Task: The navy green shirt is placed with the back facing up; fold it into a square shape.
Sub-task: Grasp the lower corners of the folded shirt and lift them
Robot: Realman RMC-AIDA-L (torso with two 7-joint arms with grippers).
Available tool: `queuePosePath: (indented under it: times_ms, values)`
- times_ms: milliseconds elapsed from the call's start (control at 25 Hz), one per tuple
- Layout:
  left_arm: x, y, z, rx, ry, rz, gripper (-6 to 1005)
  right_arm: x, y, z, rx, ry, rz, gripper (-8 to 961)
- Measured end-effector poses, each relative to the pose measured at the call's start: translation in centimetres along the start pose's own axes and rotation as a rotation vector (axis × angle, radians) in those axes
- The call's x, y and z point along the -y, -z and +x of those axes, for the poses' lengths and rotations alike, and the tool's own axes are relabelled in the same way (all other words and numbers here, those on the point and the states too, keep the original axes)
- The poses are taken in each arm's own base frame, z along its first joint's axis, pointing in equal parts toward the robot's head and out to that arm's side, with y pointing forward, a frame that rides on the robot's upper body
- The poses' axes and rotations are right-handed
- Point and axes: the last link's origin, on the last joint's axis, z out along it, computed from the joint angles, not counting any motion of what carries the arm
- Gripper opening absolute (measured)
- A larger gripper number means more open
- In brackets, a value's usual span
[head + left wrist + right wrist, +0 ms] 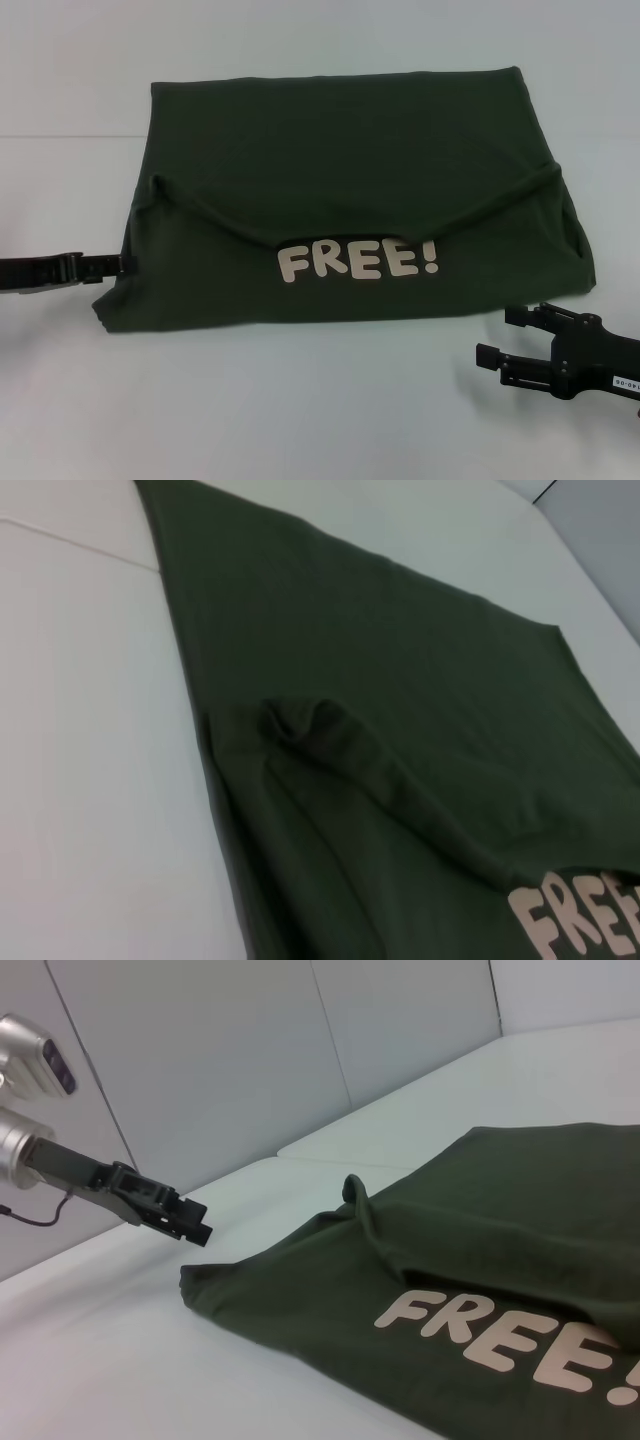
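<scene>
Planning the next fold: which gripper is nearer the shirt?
Left. The left gripper sits at the navy green shirt's left edge; the right gripper sits off its near-right corner.

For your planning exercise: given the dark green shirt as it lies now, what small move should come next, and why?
Probably the left gripper should close on the dark olive-green fabric shirt at its left edge, which it sits beside. The shirt is only partly folded, its pale FREE! print exposed; the right gripper hangs open, clear of the cloth.

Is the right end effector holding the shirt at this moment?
No, in the head view the right end effector sits on the bare table, apart from the navy green shirt, with open fingers.
</scene>
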Motion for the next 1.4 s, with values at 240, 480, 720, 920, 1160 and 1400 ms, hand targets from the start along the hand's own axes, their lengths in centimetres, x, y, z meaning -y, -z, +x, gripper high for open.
queuePosePath:
  times_ms: [240,480,720,920,1160,1400]
  values:
    - [0.1,-0.7,-0.5,0.010,-0.001,0.014,769,0.1,-0.2,-0.2,-0.002,0.000,-0.002,899]
    - [0.6,-0.9,-0.8,-0.003,0.000,0.051,770,0.1,-0.3,-0.3,-0.003,0.002,-0.001,900]
    - [0.3,-1.7,-1.5,0.031,-0.018,0.056,770,0.2,-0.4,-0.3,-0.007,0.000,0.004,899]
    - [0.2,-2.1,-1.6,0.037,-0.024,0.067,770,0.2,-0.6,-0.2,-0.015,-0.001,0.002,899]
    - [0.1,-2.2,-1.7,0.043,-0.021,0.059,767,0.3,-0.6,-0.1,-0.017,-0.001,0.008,899]
    - [-0.4,-2.7,-2.0,0.064,-0.037,0.050,765,0.2,-0.7,-0.2,-0.017,-0.002,0.007,899]
